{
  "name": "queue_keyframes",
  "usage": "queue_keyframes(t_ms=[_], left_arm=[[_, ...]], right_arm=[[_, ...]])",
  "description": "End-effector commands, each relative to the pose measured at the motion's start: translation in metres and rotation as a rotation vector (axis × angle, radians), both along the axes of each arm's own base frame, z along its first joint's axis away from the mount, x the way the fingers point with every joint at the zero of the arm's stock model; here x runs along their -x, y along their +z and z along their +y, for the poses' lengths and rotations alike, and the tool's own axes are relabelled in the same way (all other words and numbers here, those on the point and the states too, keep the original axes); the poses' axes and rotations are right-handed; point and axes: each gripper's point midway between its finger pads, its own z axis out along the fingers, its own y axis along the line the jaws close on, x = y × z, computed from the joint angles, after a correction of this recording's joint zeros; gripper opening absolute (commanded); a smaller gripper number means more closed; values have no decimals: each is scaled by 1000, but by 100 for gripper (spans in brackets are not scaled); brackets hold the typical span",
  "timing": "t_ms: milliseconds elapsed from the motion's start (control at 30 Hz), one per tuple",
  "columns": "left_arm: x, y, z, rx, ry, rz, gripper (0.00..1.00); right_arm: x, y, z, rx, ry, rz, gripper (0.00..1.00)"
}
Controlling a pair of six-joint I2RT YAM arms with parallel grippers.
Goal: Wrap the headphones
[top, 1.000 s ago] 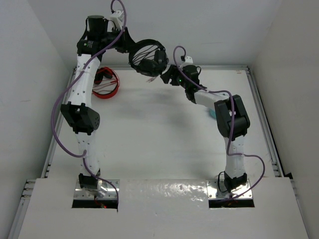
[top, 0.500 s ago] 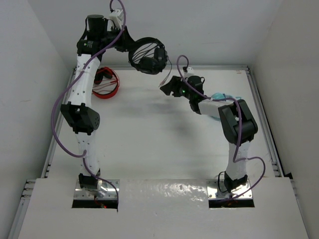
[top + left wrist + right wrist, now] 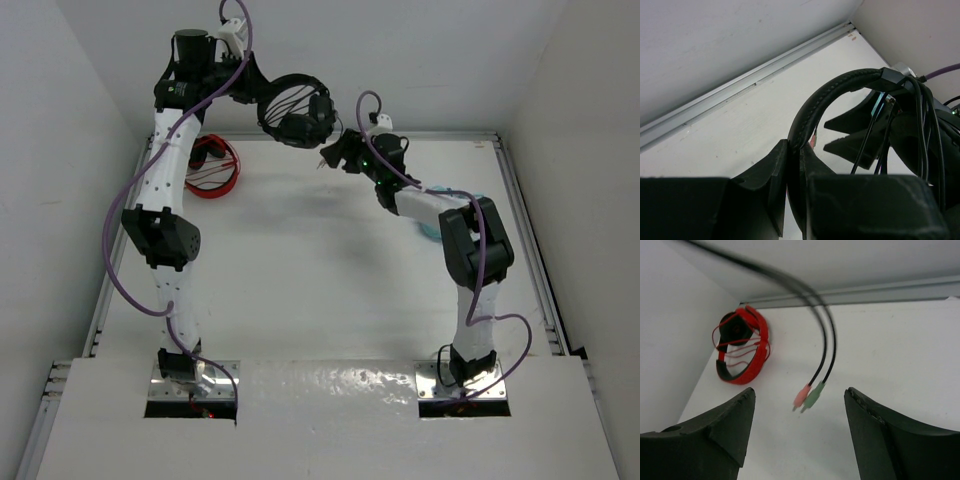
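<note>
The black headphones (image 3: 296, 112) hang in the air over the table's far side, their cable wound in loops across the band. My left gripper (image 3: 256, 96) is shut on the padded headband (image 3: 832, 92), which rises in an arc from between the jaws (image 3: 795, 150). The cable's free end hangs down and ends in a pink and a green plug (image 3: 809, 396). My right gripper (image 3: 334, 156) stands open just right of the earcups. In the right wrist view the plugs dangle between its spread fingers (image 3: 735, 420), touching neither.
Red headphones (image 3: 213, 166) lie on the table at the far left by the wall, also in the right wrist view (image 3: 741, 351). A teal object (image 3: 428, 228) shows partly behind my right forearm. The back wall and its rail (image 3: 755, 75) are close behind the headphones.
My right gripper dipped away toward the table, then came back up beside the earcups, its jaws spreading wider. The left arm and the headphones have stayed put.
</note>
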Motion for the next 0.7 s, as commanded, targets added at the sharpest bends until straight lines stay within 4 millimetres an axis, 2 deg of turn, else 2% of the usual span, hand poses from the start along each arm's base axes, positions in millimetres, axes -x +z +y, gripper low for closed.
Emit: queue_keyframes(t_ms=[0, 33, 100, 133, 233, 467, 500, 567, 600, 667], left_arm=[[8, 44, 2, 52, 0, -95, 0], [9, 46, 1, 59, -6, -96, 0], [9, 47, 1, 64, -6, -97, 0], [8, 48, 1, 62, -1, -103, 0], [5, 50, 5, 49, 24, -120, 0], [2, 46, 9, 60, 55, -91, 0], [0, 43, 10, 72, 75, -70, 0], [-4, 33, 10, 91, 94, -24, 0], [-5, 32, 9, 121, 104, 2, 0], [-7, 24, 8, 149, 117, 47, 0]], right_arm=[[-27, 7, -5, 17, -97, -24, 70], [-32, 13, -3, 6, -95, -33, 70], [-38, 5, 4, -4, -80, -17, 68], [-40, 11, 9, -17, -77, -24, 67], [-41, 10, 19, -22, -65, -23, 66], [-24, -6, 37, -30, -47, 26, 56], [-16, -11, 42, -24, -45, 21, 44], [-16, -3, 36, -25, -95, -4, 28], [-16, -1, 34, -30, -122, -11, 16], [-18, 5, 31, -30, -144, -25, 7]])
